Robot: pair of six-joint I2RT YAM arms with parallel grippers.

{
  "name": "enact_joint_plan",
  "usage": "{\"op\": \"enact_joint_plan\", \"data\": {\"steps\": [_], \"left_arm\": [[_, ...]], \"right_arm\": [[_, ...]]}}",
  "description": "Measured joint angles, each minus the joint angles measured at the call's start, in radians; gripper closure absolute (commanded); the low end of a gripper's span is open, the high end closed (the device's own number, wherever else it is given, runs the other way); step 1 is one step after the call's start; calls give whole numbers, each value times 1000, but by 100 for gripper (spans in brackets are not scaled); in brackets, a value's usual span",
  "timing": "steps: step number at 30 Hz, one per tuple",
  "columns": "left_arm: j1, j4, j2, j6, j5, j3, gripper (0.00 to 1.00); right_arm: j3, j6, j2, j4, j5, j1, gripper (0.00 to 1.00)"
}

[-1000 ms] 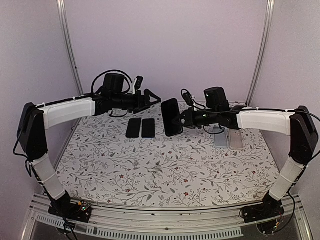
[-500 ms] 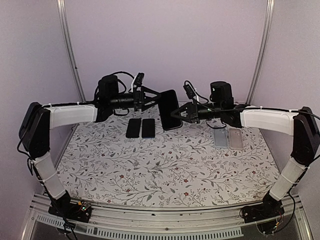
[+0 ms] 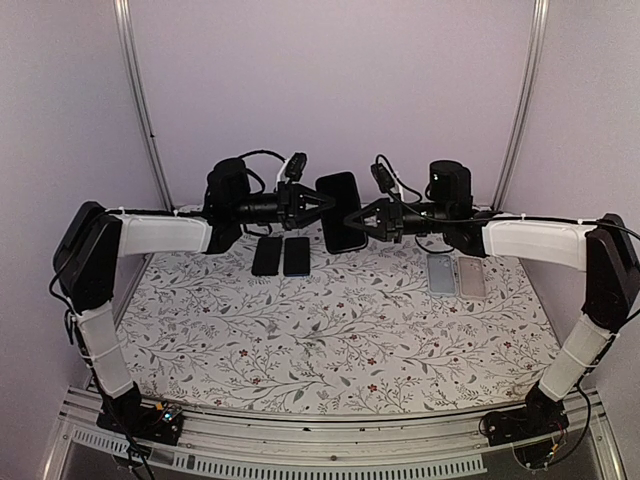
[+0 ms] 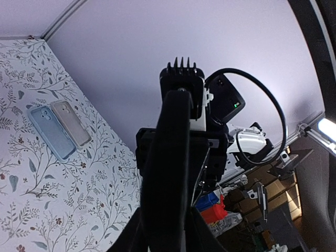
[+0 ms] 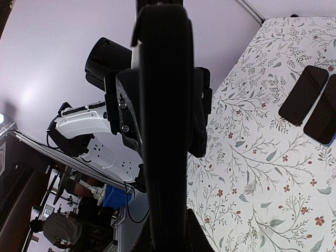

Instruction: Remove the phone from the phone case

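Observation:
A black phone in its black phone case [image 3: 340, 210] hangs upright in the air above the back of the table, between both arms. My left gripper [image 3: 322, 202] reaches in from the left and is closing on the phone's left edge. From the right, my right gripper [image 3: 352, 218] is shut on its lower right edge. The left wrist view shows the cased phone [image 4: 168, 173] edge-on, running up between the left gripper's [image 4: 165, 236] fingers. In the right wrist view it [image 5: 165, 131] fills the centre, clamped in the right gripper [image 5: 168, 231]. I cannot tell phone from case apart.
Two dark phones [image 3: 267, 255] [image 3: 297, 255] lie side by side on the floral tablecloth below the left gripper. A blue-grey case [image 3: 441, 273] and a beige case [image 3: 470, 277] lie at the back right. Purple walls enclose the table.
The left arm swung right to the raised phone and its jaws are closing on the phone's left edge. The right gripper lifted and turned the phone more upright.

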Motion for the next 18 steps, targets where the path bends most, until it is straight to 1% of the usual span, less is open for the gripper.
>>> {"op": "enact_joint_plan", "data": {"steps": [3, 7, 11, 13, 16, 18], "left_arm": [[-1, 31, 8, -24, 10, 0, 90], [-2, 63, 16, -42, 18, 0, 99], [-6, 67, 21, -66, 14, 0, 100], [-6, 70, 27, -84, 12, 0, 100], [-6, 85, 34, -114, 3, 0, 100], [-6, 100, 36, -137, -10, -2, 100]], "right_arm": [[-10, 5, 0, 9, -6, -4, 93], [-24, 20, 0, 38, -18, -10, 79], [-42, 16, -9, 51, -16, -11, 55], [-56, 10, -18, 58, -11, -13, 45], [-86, 0, -34, 65, -5, -18, 38], [-111, -6, -47, 66, 1, -22, 36]]}}
